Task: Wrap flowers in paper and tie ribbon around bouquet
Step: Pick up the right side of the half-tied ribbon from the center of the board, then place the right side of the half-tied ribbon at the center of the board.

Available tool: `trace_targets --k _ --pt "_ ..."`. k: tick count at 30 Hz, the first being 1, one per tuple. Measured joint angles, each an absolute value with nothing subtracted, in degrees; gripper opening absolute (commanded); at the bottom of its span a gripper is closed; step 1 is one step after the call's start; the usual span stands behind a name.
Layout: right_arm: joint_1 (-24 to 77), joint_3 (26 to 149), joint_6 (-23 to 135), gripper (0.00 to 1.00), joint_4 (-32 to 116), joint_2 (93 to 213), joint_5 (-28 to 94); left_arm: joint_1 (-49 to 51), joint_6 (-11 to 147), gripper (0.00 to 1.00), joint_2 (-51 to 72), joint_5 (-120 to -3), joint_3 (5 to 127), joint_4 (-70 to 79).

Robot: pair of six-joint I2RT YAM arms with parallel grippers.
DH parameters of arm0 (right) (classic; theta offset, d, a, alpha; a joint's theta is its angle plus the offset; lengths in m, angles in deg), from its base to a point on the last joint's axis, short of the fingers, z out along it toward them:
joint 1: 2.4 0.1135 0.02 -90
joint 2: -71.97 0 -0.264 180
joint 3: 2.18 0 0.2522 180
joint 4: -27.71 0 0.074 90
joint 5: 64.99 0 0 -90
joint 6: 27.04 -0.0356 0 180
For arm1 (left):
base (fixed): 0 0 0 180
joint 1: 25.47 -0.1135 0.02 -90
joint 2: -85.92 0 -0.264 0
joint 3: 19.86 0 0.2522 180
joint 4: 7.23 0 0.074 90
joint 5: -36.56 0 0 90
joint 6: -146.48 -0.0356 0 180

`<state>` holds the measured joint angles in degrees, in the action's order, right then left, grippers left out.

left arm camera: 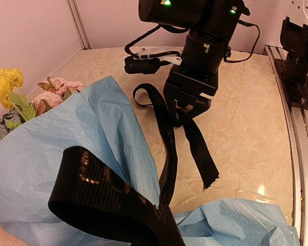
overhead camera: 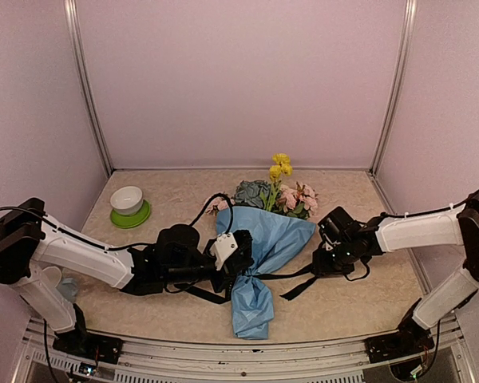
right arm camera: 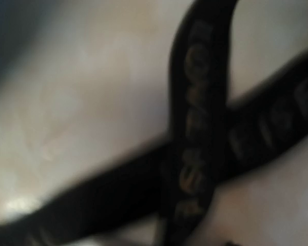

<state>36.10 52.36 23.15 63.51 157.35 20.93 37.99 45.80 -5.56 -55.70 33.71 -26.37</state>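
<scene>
- While the bouquet [overhead camera: 263, 239] lies flat on the table [overhead camera: 359, 307], its long axis in the top view runs from the flowers [overhead camera: 291, 195] at 1 o'clock to the crumpled tail of the paper [overhead camera: 251, 307] at 7 o'clock.
- The ribbon [overhead camera: 291, 275] crosses that axis at the narrow waist, roughly from 9 o'clock to 3 o'clock, so it lies across the bundle rather than along it.
- The left gripper [overhead camera: 243, 257] sits against the waist on its 9 o'clock side. Its jaws are pressed together, and the broad black band right before its wrist camera suggests they pinch the ribbon there, though the fingertips are not in view.
- The right gripper [left arm camera: 187, 110] points down at the table at 3 o'clock of the waist, near the paper but apart from it. In the left wrist view its jaws look parted, with the ribbon passing beneath them and a free tail running on toward 5 o'clock in that view.
- The right wrist view gives only two blurred lettered strands crossing, very close to the lens.
- No knot shows, so the tying looks unfinished.
- The right arm is the nearer one to the free strand, which lies almost straight below its jaws. A grip across the strand's width, then a carry toward 9 o'clock over the waist, seems the likely need.
- A hard pull could drag the light paper askew.
</scene>
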Motion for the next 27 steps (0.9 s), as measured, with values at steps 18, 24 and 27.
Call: trace_targets --k 18,24,27 --pt "44.45 85.19 33.60 0.00 68.91 153.70 30.94 38.95 43.70 0.00 -6.39 -56.86 33.89 -25.36" --pt "55.55 117.29 38.82 0.00 62.13 169.24 34.48 40.59 41.15 0.00 -5.69 -58.24 31.72 -25.60" --pt "57.96 129.69 40.55 0.00 61.59 179.45 37.02 41.79 39.94 0.00 -5.54 -57.93 31.26 -25.56"
